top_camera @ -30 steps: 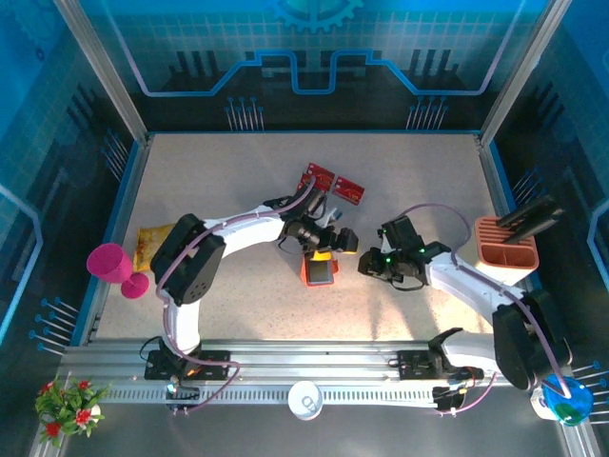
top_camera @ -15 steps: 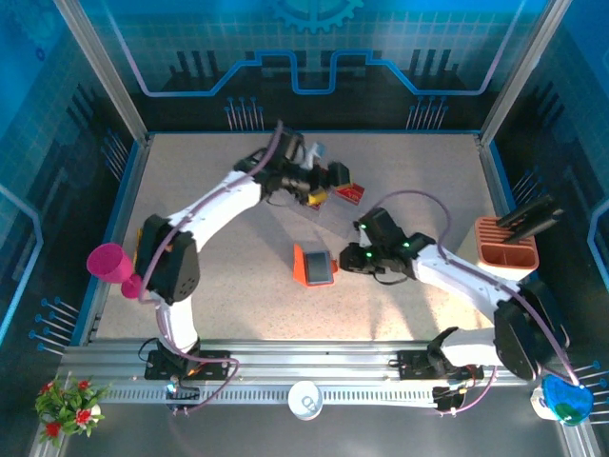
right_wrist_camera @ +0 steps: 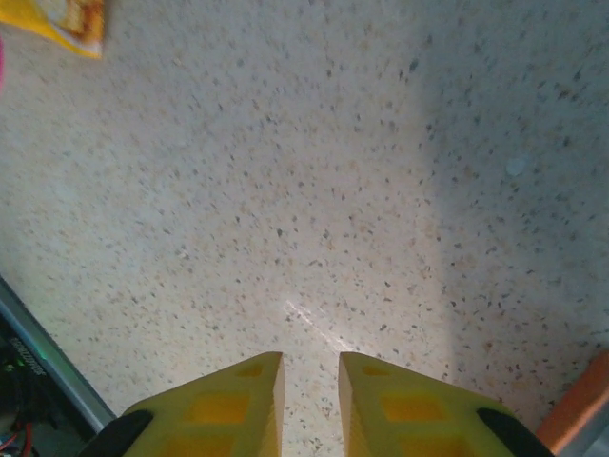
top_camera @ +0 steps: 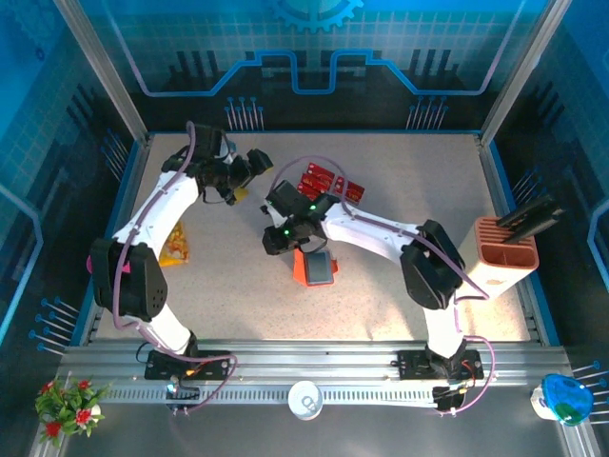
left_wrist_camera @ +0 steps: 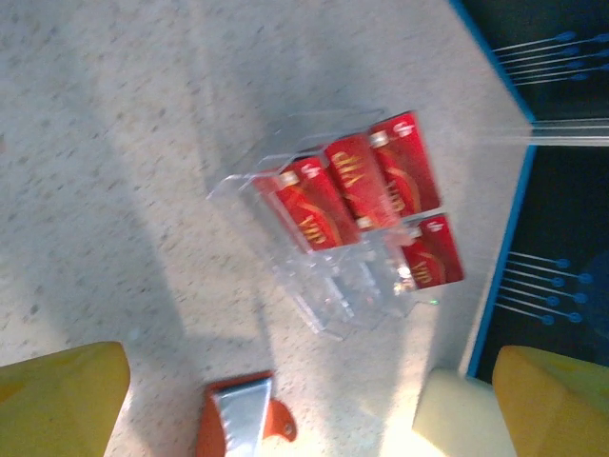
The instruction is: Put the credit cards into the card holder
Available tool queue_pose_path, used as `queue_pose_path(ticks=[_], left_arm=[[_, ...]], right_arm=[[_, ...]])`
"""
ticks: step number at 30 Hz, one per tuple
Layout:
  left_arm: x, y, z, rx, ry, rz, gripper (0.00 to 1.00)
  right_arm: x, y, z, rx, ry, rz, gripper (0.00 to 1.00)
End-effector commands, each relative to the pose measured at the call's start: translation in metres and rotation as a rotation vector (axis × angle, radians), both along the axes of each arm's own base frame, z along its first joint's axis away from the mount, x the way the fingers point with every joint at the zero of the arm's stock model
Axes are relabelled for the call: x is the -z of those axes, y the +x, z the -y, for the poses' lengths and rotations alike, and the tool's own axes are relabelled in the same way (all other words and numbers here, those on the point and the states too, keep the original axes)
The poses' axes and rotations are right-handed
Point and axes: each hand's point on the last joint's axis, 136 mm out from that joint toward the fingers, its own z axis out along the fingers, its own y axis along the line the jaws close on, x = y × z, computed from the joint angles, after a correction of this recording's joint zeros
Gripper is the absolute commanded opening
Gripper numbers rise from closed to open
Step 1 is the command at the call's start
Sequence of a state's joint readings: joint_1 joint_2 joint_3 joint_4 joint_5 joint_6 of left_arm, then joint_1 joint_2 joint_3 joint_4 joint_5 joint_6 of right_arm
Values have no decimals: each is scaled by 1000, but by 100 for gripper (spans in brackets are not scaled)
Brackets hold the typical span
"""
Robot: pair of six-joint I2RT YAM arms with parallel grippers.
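Check the left gripper first. Its yellow fingers stand at full spread with nothing between them, and it hangs above the far left part of the table. Its wrist camera looks down on the credit cards. From this height you can survey the stock before committing to a descent. Three red cards lie side by side, overlapping, in the clear tray, and a fourth red card lies beside them toward the tray's edge. Whether that fourth card sits inside the tray wall or just outside it cannot be told. Locate the card holder nearer the arm bases than the tray, lying flat with its grey pocket side upward, so the slots appear reachable from above. No card can be seen in it, so treat the task as at its picking stage. Next check the right gripper. Its fingers are drawn close together with only a narrow slit between them, and they grip nothing. It hovers over bare table just to the left of the holder, whose orange edge shows at the corner of the right wrist view. This position suggests the arm is meant to steady the holder, but that is a judgement only. A yellow packet and the peach stand lie well apart from the work and need no attention.
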State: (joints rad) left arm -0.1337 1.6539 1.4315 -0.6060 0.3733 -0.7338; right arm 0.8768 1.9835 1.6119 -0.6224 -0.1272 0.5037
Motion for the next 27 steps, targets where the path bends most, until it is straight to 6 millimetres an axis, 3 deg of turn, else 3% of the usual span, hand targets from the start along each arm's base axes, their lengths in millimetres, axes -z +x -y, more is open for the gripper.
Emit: queue_pose_path(ticks=[1, 7, 11, 18, 27], left_arm=[[7, -17, -5, 4, 39, -39, 99], [30, -28, -3, 45, 70, -91, 99], [41, -36, 1, 89, 106, -113, 99], [50, -48, 17, 180, 163, -124, 99], [60, -62, 34, 259, 205, -137, 99]], right_arm=[[18, -14, 19, -54, -127, -52, 19], [32, -15, 48, -47, -212, -64, 12], [28, -11, 68, -9, -226, -47, 10], [33, -12, 106, 80, -229, -53, 9], [24, -12, 142, 150, -239, -19, 8]])
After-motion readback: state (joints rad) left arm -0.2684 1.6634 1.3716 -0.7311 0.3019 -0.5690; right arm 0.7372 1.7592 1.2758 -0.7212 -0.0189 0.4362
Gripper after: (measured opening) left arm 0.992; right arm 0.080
